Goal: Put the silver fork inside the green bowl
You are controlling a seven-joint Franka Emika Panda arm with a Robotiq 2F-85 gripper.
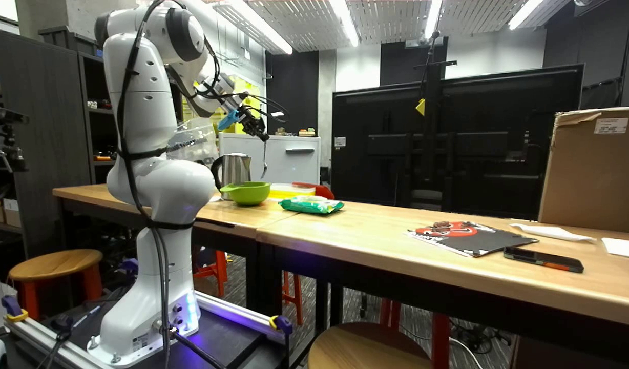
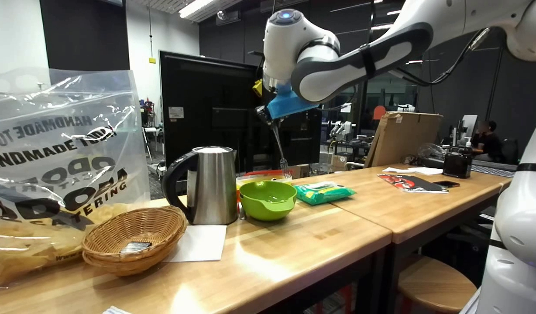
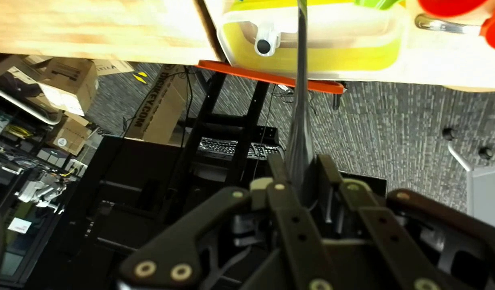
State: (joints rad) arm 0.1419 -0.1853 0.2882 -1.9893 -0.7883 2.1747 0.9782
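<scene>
Fork (image 3: 301, 112) is hanging tines-down, your Robotiq gripper (image 3: 302, 169) pinching its handle, presumably for tines-first lowering; you're holding it at one o'clock from the spouted lime-green bowl (image 2: 262, 210), not touching, in both exterior views.

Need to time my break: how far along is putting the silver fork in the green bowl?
Done: the silver fork is lifted clear of the table. In hand: the fingers are closed on its handle, and it hangs down. Left: probably lining it up over the green bowl, lowering and releasing it; in both exterior views the fork is outside the bowl.
</scene>
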